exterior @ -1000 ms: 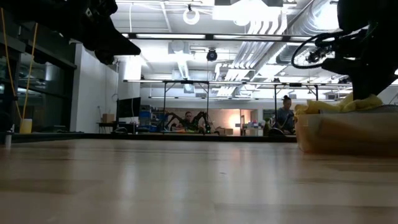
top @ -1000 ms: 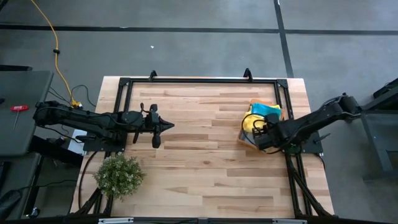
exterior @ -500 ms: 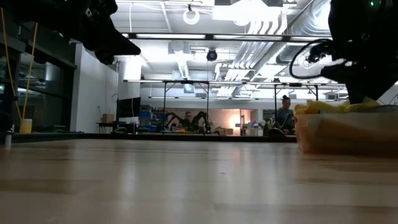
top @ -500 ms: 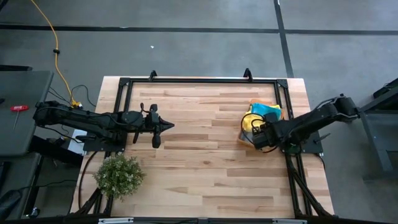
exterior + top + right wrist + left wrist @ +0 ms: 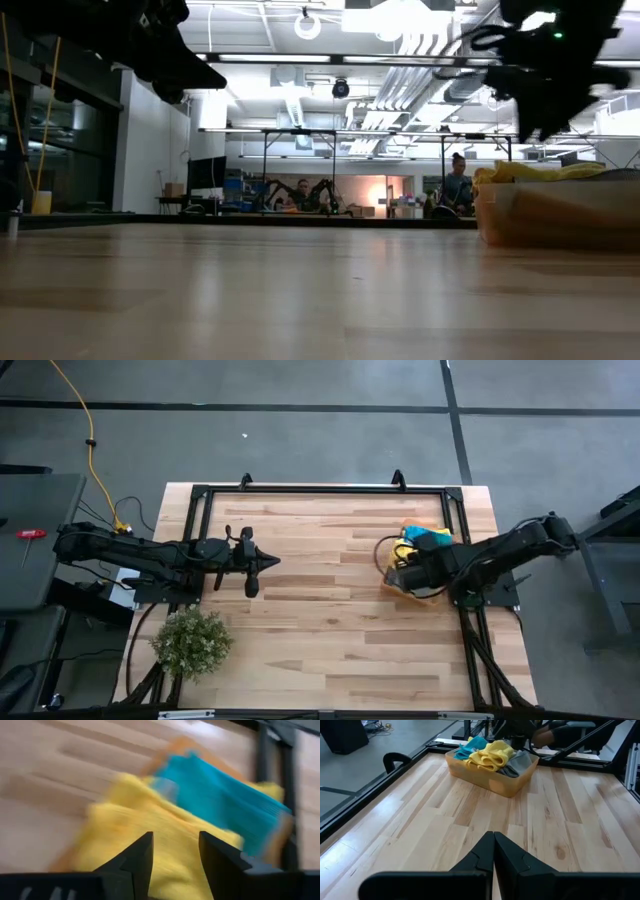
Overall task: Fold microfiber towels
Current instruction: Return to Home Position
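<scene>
An orange bin (image 5: 432, 592) at the table's right side holds the microfiber towels: a yellow one (image 5: 492, 754), a teal one (image 5: 472, 744) and a grey one (image 5: 518, 762), bunched and lying on one another. My right gripper (image 5: 175, 855) hovers open above the yellow towel (image 5: 145, 820) and the teal towel (image 5: 215, 795), clear of the bin (image 5: 560, 210) in the low view. My left gripper (image 5: 493, 840) is shut and empty, held above the bare wood at the table's left-middle (image 5: 270, 561), pointing toward the bin.
A small bushy green plant (image 5: 190, 643) stands at the table's near left corner. A black metal frame (image 5: 320, 491) runs around the tabletop. Bare wood (image 5: 320, 610) lies between the two grippers. People sit in the room beyond the far edge.
My right gripper has risen from the towels in the bin and shifted slightly toward the table's left. The yellow towel's hump under it has sunk back into the bin.
</scene>
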